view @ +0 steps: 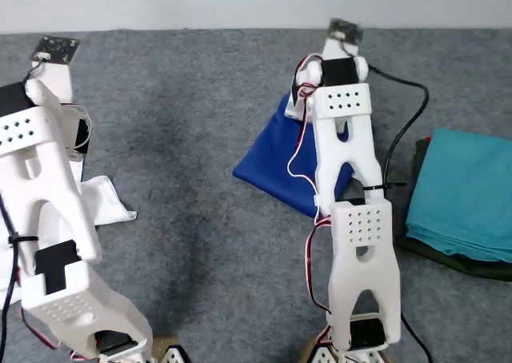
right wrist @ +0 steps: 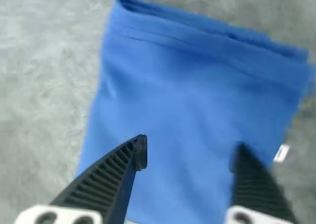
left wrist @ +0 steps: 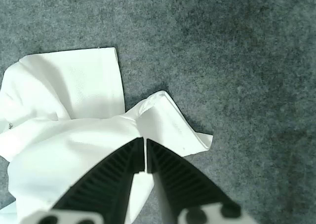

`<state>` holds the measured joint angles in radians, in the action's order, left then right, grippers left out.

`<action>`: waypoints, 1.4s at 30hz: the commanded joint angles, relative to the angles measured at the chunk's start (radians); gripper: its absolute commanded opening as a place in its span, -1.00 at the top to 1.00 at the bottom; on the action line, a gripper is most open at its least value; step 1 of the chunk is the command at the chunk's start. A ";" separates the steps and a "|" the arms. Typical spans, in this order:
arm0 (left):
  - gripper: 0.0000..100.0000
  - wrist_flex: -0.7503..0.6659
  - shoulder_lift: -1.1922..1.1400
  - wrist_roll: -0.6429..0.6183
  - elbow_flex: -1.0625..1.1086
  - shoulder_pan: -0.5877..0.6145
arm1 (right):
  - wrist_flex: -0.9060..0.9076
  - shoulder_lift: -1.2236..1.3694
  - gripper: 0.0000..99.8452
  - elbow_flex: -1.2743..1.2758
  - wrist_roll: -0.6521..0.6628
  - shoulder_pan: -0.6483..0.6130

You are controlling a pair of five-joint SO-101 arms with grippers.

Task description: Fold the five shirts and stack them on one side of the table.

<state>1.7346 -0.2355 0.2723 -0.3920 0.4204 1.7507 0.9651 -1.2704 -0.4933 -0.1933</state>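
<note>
Nearest in the left wrist view, left gripper (left wrist: 145, 142) with jaws pressed together, low over the crumpled white shirt (left wrist: 74, 135); no telling whether any cloth is pinched between them. Same shirt at the left edge of the high view, on the grey table (view: 200, 123), partly behind the left arm. At the right edge, mid-height, teal shirt (view: 464, 187) folded atop a dark green shirt (view: 452, 261). Farther up, right of centre, folded blue shirt (view: 268, 167) flat under the right arm, right gripper (right wrist: 190, 147) spread wide above it.
</note>
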 commanded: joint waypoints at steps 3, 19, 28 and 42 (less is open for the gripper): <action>0.97 0.020 0.057 0.005 -0.005 0.008 | 0.036 0.054 0.02 -0.052 -0.129 0.024; 0.97 0.020 0.057 0.005 -0.005 0.008 | -0.059 0.321 0.57 -0.089 -0.207 0.047; 0.97 0.020 0.057 0.005 -0.005 0.008 | 0.013 0.298 0.99 -0.140 -0.109 0.107; 0.97 0.020 0.063 0.005 -0.005 0.008 | 0.048 -0.079 0.98 -0.071 0.259 0.231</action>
<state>1.7346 -0.2355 0.2723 -0.3920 0.4204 1.7568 1.0694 -1.3993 -0.2570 0.0015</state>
